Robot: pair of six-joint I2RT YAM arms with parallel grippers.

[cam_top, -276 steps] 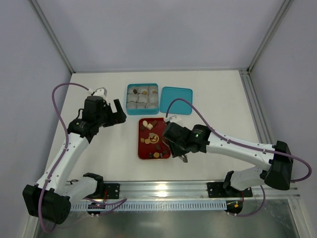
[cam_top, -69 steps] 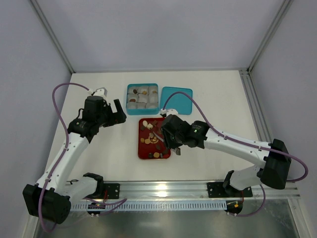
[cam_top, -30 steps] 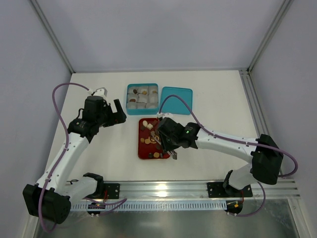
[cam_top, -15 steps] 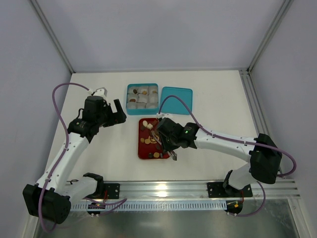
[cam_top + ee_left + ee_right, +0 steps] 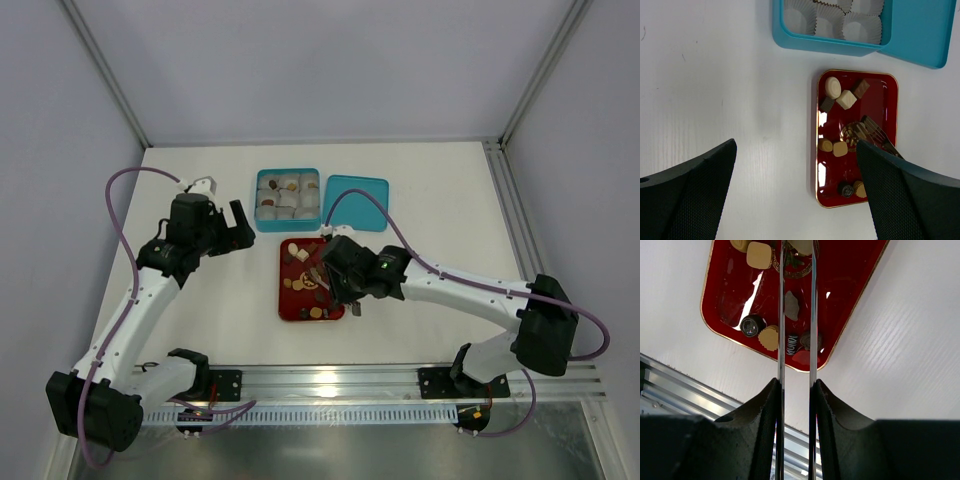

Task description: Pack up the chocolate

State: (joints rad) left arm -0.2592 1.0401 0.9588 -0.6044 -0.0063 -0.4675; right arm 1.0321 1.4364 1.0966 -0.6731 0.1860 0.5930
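**Right jaws clamped on tongs, left jaws spread wide**

The right gripper (image 5: 796,385) is closed on thin metal tongs (image 5: 812,315), their two blades held a narrow gap apart. Ahead of its jaws the blades reach over a red tray (image 5: 850,285), where the chocolate (image 5: 759,254) lies scattered, mostly left of the blades. Several pieces show between them; whether any is pinched I cannot tell. The left gripper (image 5: 796,150) grips nothing; tray and blue box (image 5: 825,44) lie ahead.

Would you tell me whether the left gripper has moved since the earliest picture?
No. The left gripper sits in the same spot, just left of the teal box, fingers open.
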